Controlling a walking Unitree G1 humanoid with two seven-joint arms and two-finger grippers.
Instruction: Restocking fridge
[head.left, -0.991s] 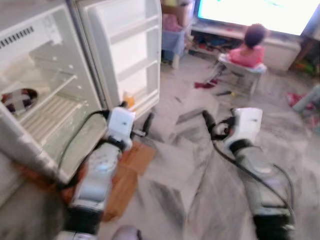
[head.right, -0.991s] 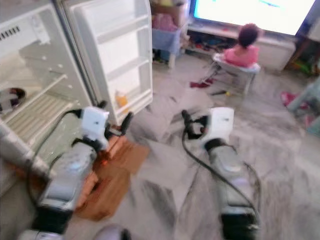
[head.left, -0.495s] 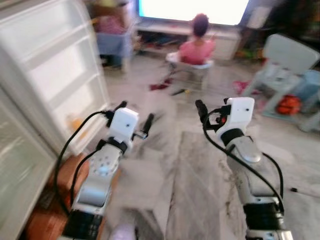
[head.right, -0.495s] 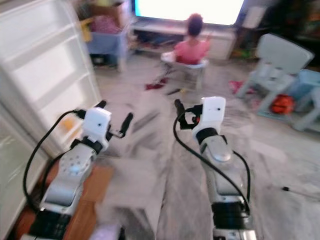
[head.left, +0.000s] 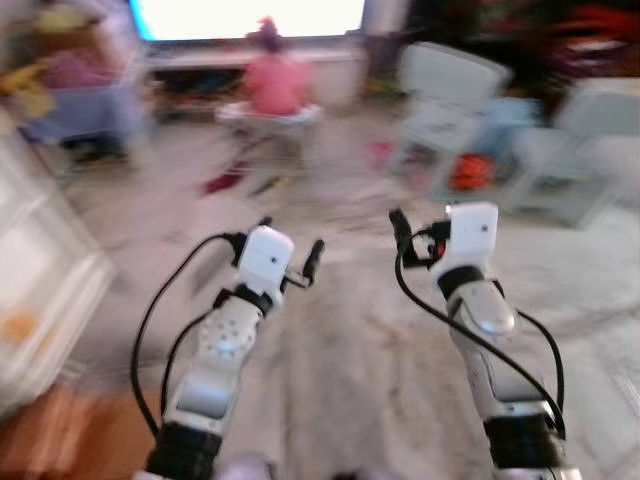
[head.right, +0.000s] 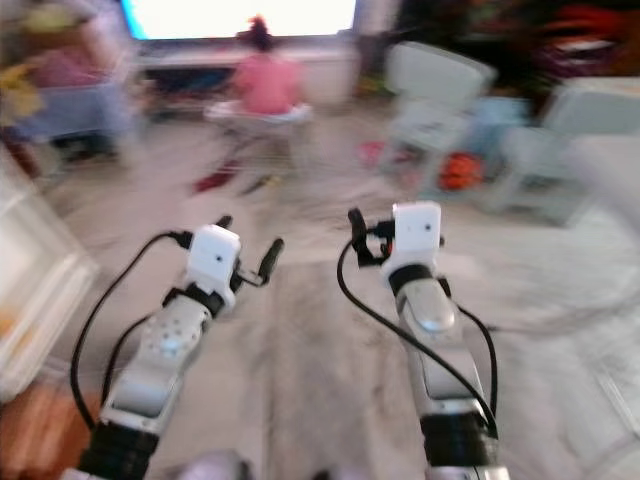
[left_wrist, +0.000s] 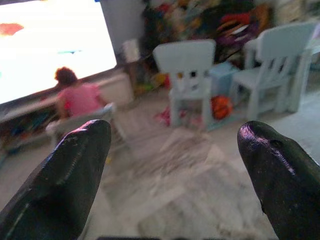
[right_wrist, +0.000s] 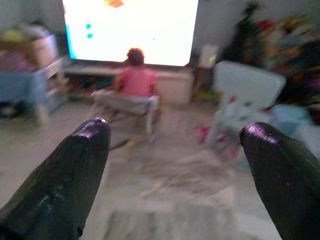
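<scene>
both the left hand (head.left: 290, 250) and the right hand (head.left: 420, 235) are spread wide and carry nothing, held out over the grey floor (head.left: 340, 350) short of the lit screen (head.left: 250, 15). the fridge's white edge (head.left: 40, 290) lies off to the left of the left hand, so restocking looks barely begun: no item picked up yet, by my judgement.

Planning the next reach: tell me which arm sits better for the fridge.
Left, probably. The fridge is a white blur at the robot's left, nearer the left tool than the right tool. Both are open and empty.

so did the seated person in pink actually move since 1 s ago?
Cannot tell. The person in pink sits before the bright screen as earlier; the whole blurred view shifted, so the camera turned.
</scene>
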